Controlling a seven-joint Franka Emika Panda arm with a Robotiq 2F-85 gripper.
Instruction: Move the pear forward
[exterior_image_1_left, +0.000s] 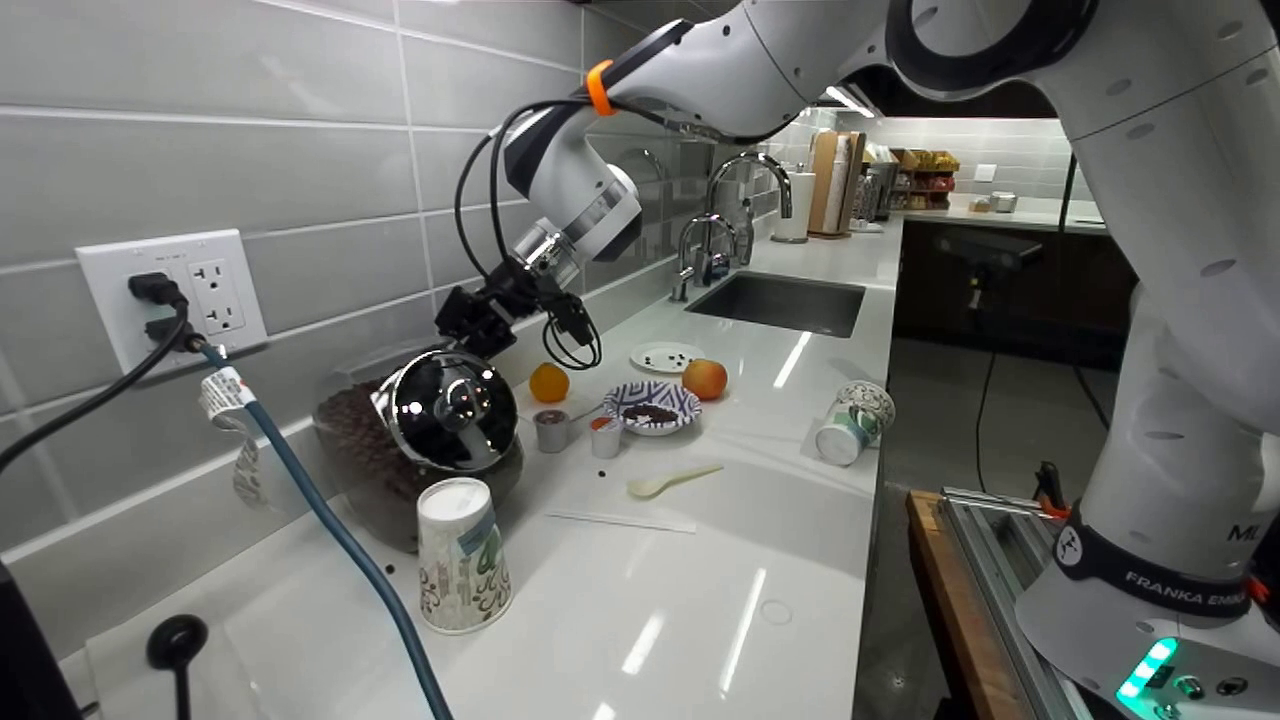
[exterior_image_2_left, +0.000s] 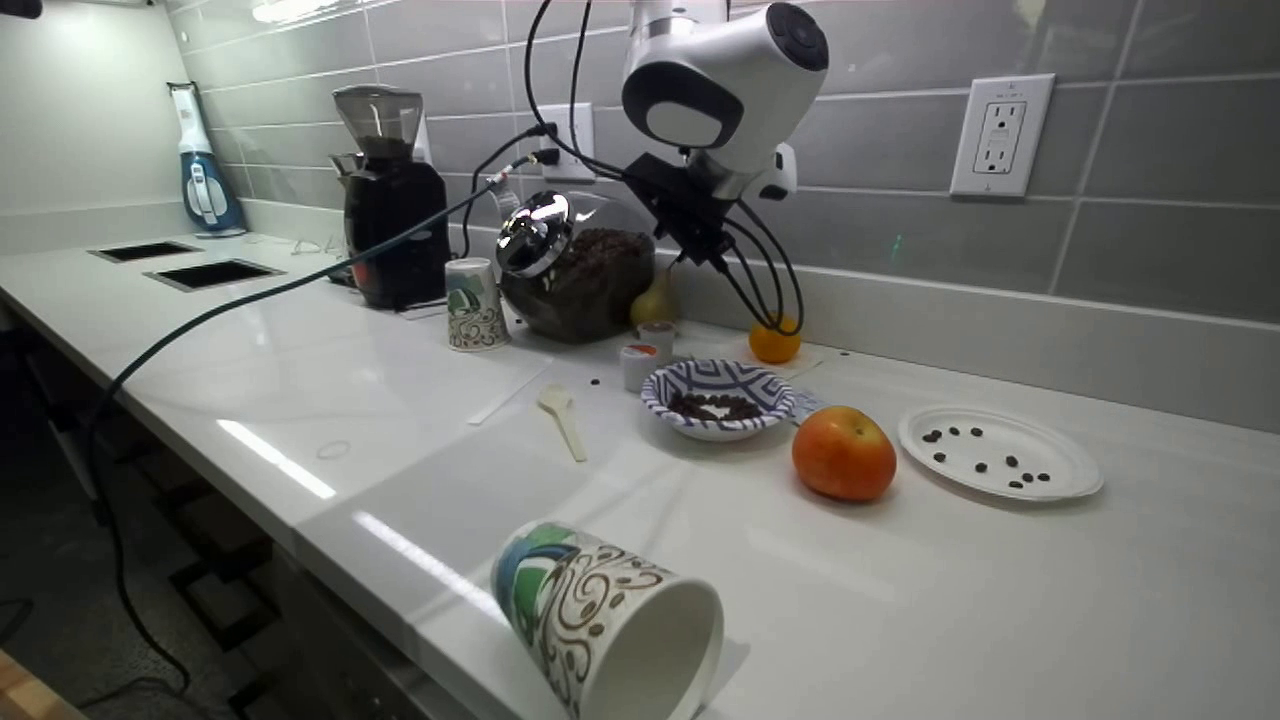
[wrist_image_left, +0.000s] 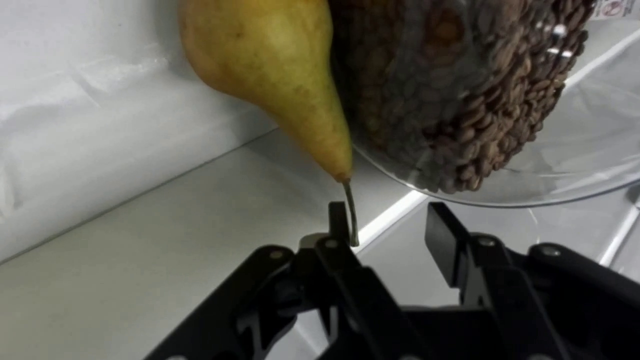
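Gripper (wrist_image_left: 390, 227) closest to cam in wrist view, coming in from bottom: fingers (wrist_image_left: 447, 245) spread, clear gap btwn. Pear (wrist_image_left: 270, 60) just past the tips, yellow-green w/ brownish patches, broad end cropped by top of frame. Long axis in wrist view = steep diag, upper L to lower R of frame; broad end up, neck tapering down twd gripper. Stem (wrist_image_left: 351, 215) runs on from neck, slight curve, ends by the finger at image left; touching or not, can't tell.

In an exterior view pear is on counter (exterior_image_2_left: 400, 400) near white backsplash lip (exterior_image_2_left: 1000, 335), behind two small tubs (exterior_image_2_left: 640, 367), arm (exterior_image_2_left: 740, 80) + gripper above. Long axis approx vert there, slight tilt; neck + stem up, broad end down, base partly hidden. Just beside it: clear jar (wrist_image_left: 565, 165) of brown beans (wrist_image_left: 500, 115); pear/jar contact unclear.

Also on counter: paper cup (exterior_image_2_left: 600, 610) on its side near front edge; 2nd cup (exterior_image_1_left: 465, 560) upside-down by jar; patterned bowl (exterior_image_2_left: 720, 378) w/ dark beans; red-orange apple (exterior_image_2_left: 845, 455) near bowl; small orange (exterior_image_2_left: 775, 342) near lip; white plate (exterior_image_2_left: 1060, 455) w/ scattered beans; pale spoon (exterior_image_2_left: 568, 420) lying flat.
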